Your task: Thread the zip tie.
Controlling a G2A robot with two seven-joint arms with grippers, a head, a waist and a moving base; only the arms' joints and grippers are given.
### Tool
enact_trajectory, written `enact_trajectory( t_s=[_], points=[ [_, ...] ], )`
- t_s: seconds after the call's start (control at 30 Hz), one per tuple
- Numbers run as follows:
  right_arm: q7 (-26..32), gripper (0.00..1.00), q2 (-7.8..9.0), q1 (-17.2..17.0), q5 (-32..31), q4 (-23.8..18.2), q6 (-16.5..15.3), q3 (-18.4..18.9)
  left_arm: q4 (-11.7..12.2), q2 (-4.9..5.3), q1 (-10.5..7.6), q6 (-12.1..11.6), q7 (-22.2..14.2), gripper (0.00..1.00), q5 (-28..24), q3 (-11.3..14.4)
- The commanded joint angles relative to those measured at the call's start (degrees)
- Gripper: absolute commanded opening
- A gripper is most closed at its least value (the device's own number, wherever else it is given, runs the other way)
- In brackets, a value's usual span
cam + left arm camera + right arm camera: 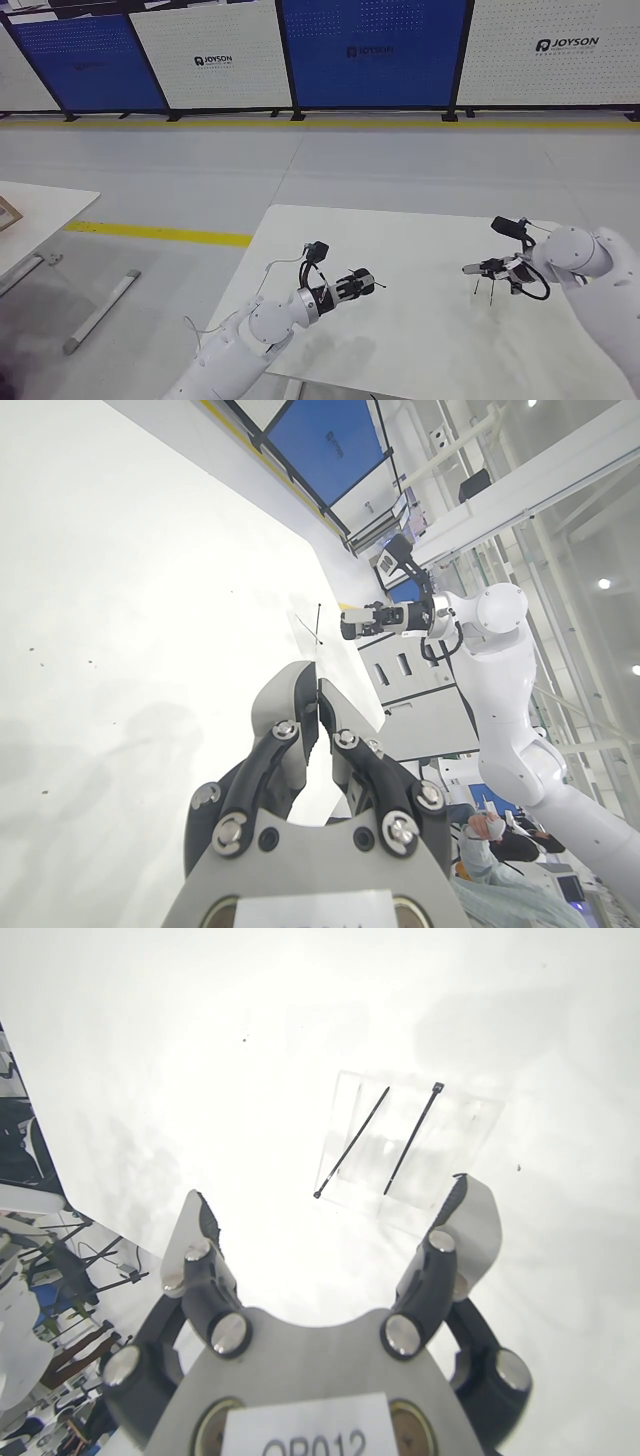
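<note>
Extending from the near left corner of the white table (420,345), your left arm lies low and almost level, with the forearm angled toward the right and the wrist straight. Your left gripper (316,678) has its jaws pressed nearly together on a thin black strip that looks like a zip tie (380,286). The strip's free end pokes out to the right past the fingertips, over the table a little left of its middle.

Your right arm stands at the table's right edge, elbow bent. The wrist is turned so the gripper points mostly down at the table, well apart from the other one. Your right gripper (468,268) is spread wide, with nothing between its fingers (207,1223).

Just below it and slightly nearer, two loose zip ties (352,1142) lie flat on a clear plate (470,1128) on the right part of the table. They lie side by side and apart, with their heads at opposite ends.
</note>
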Motion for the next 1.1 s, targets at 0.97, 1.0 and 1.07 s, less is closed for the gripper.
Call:
enact_trajectory(
  t_s=[0.97,1.0,1.07],
  points=[
    [-1.77,0.42,-5.78,6.36,-1.14,14.42,7.45,-6.96,0.00,0.00,0.00,0.00,0.00,0.00,0.00,0.00],
    [-1.85,0.40,-5.99,6.57,-1.06,14.94,7.60,-7.10,0.00,0.00,0.00,0.00,0.00,0.00,0.00,0.00],
    [-2.20,0.41,-6.44,7.05,-1.00,16.06,8.13,-7.39,0.00,0.00,0.00,0.00,0.00,0.00,0.00,0.00]
  ],
)
